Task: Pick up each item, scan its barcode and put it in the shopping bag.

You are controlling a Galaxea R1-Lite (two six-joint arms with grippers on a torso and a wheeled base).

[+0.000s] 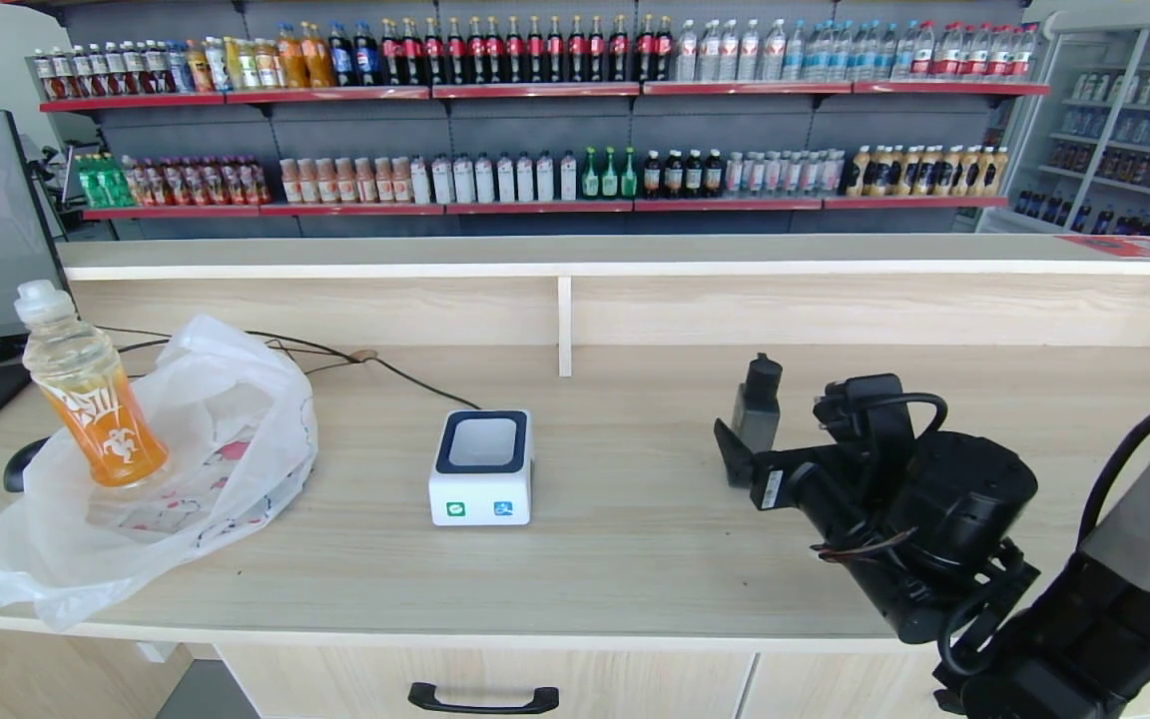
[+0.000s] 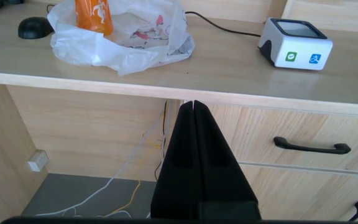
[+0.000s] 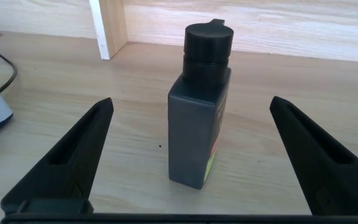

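Right gripper [image 3: 191, 106], spread, flanks the dark grey square bottle [image 3: 194, 130] at three o'clock, likely unscanned; the orange drink bottle [image 1: 91, 399] already stands in the white plastic bag [image 1: 236, 439] at nine o'clock

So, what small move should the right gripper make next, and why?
Probably ease the right gripper forward and close it on the dark flip-cap bottle: the bottle stands upright on the counter, centred before the open jaws, not yet gripped.
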